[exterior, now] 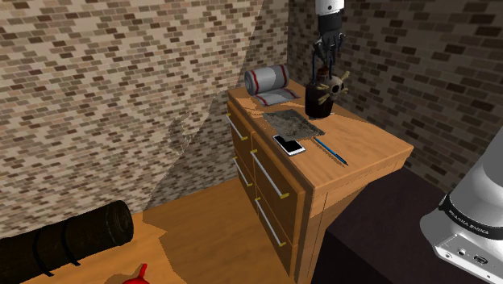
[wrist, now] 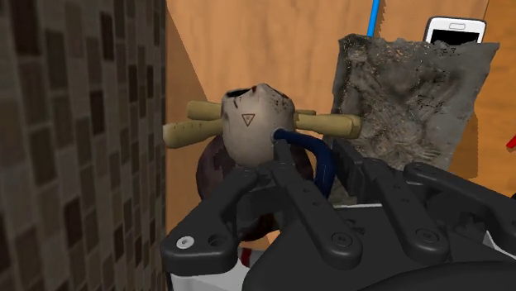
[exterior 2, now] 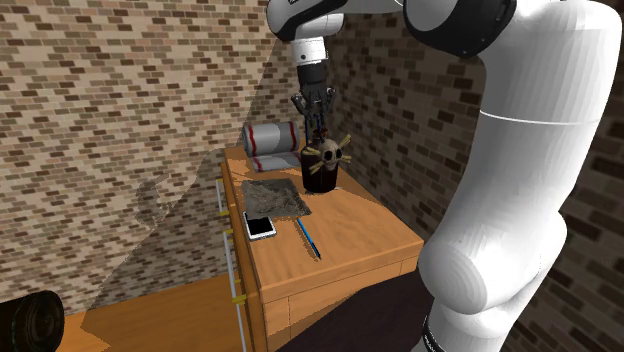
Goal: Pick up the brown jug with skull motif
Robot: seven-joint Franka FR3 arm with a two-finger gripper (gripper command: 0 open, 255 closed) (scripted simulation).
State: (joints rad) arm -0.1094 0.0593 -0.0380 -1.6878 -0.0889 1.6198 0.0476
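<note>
White arm point(exterior 2: 500, 160) arched high; wrist pointing straight down; black gripper point(exterior: 326, 73) vertical; fingers point(wrist: 302, 202) spread apart, nothing clasped.

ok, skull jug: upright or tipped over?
Upright. The brown skull jug stands base down on the wooden dresser in both exterior views, with the gripper directly above its top.
</note>
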